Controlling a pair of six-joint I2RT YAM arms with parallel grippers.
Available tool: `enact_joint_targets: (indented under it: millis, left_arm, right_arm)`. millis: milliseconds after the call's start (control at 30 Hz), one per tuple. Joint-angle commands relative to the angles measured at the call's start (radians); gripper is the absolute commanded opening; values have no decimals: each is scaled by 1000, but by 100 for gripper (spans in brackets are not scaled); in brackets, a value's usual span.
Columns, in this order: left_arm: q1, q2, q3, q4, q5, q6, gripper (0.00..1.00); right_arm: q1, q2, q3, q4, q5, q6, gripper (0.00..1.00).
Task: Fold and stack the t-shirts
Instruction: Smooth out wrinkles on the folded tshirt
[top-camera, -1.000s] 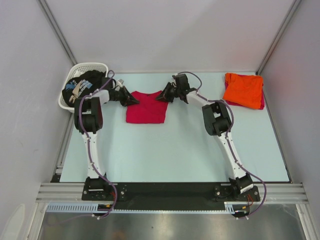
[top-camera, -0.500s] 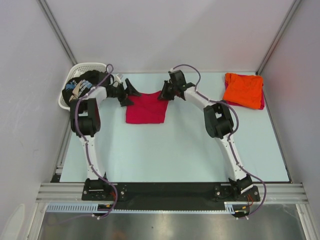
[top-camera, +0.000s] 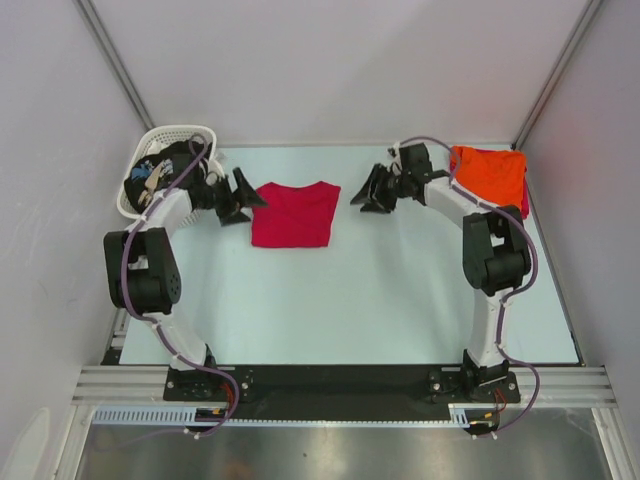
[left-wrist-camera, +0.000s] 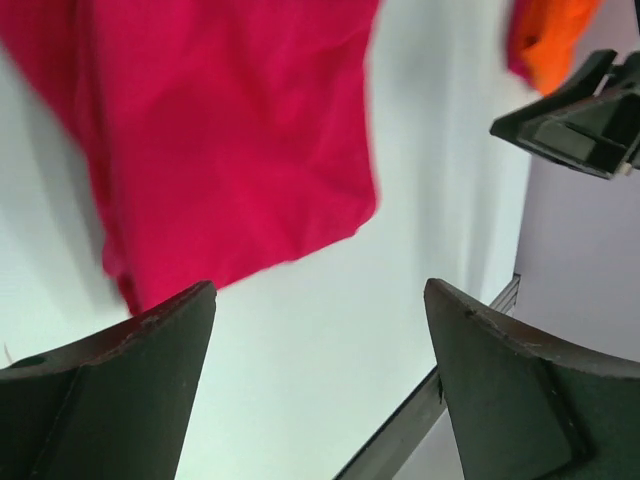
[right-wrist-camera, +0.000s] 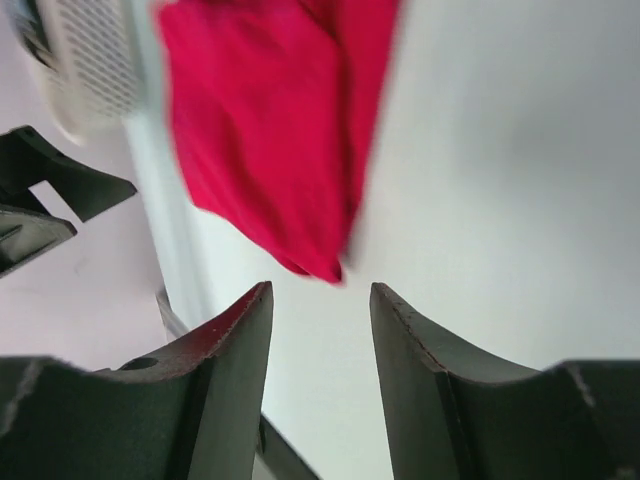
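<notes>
A crimson-red t-shirt (top-camera: 290, 213) lies folded flat on the table between my two grippers, also filling the top of the left wrist view (left-wrist-camera: 220, 130) and the right wrist view (right-wrist-camera: 270, 120). My left gripper (top-camera: 245, 205) (left-wrist-camera: 318, 290) hangs open just left of it, holding nothing. My right gripper (top-camera: 362, 203) (right-wrist-camera: 320, 290) is open a little right of the shirt, its fingers apart from the cloth. A folded orange t-shirt (top-camera: 487, 178) (left-wrist-camera: 555, 35) lies at the back right. A black printed t-shirt (top-camera: 160, 172) is bunched in the basket.
The white lattice basket (top-camera: 180, 131) (right-wrist-camera: 95, 60) stands at the back left corner against the wall. A sliver of red cloth (top-camera: 523, 205) shows under the orange t-shirt. Grey walls close in the table on three sides.
Both grippers have let go of the red t-shirt's top corners, opened and drawn outward, the left to the left and the right to the right. The shirt lies flat.
</notes>
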Motion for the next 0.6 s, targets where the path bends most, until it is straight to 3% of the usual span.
enact_joint_targets:
  millis: [0,133,400,467,567]
  left_arm:
    - [4,-24,-111,-103,-91,71,90]
    - [-21,-49,-131,-77,-55,60,91]
    - [-180,-35,32,-84,-15,43,95]
    - [-208,-15,40,-84,-15,42,95]
    - [-257,-6,23,-80,-15,46,95]
  right_arm:
    - [25,25,-125,-52,-121,4,50]
    - [11,-10,-165,-113,-52,-34,50]
    - [-19,-269,-59,-342,640,-270,52]
    - [-70,-280,-53,-379,725,-298,79]
    - [-176,-277,-55,-419,686,-304,94]
